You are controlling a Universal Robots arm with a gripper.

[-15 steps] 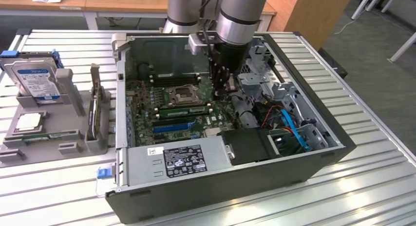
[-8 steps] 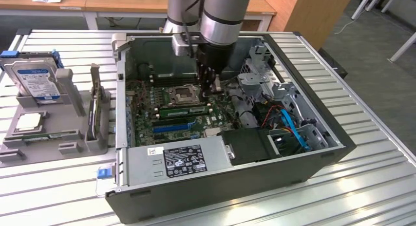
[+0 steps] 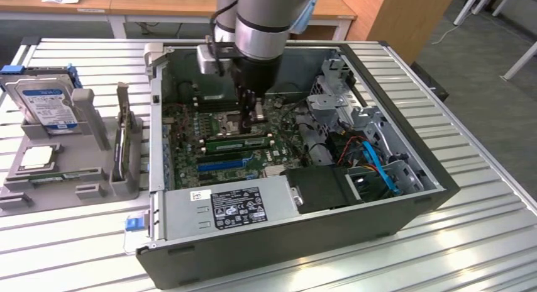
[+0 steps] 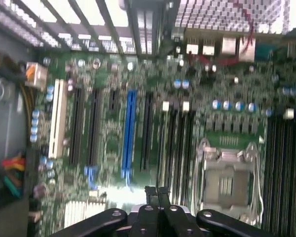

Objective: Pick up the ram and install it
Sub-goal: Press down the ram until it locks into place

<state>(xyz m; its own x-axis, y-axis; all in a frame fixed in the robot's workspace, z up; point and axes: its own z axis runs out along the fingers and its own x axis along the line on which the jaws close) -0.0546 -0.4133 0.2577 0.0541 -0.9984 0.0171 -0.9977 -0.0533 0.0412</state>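
A ribbed metal bench (image 3: 470, 197) carries an open computer case (image 3: 403, 204), with wooden desks behind it. The robot arm (image 3: 264, 28) reaches down into the case, and its claw (image 3: 248, 119) hangs low over the green motherboard (image 3: 214, 125), near the square silver processor socket (image 3: 233, 121).

In the wrist view the claw (image 4: 157, 193) has its two dark fingertips (image 4: 151, 192) pressed together with nothing between them, above the board between the blue slot (image 4: 129, 133) and the socket (image 4: 227, 177).

The ram (image 3: 239, 143), a narrow green stick, lies seated across the motherboard just in front of the claw, behind the blue slot (image 3: 222, 163).

At the exterior view's left, a grey stand (image 3: 84, 179) on the bench holds a hard drive (image 3: 46, 103) and a square silver chip (image 3: 38, 157).
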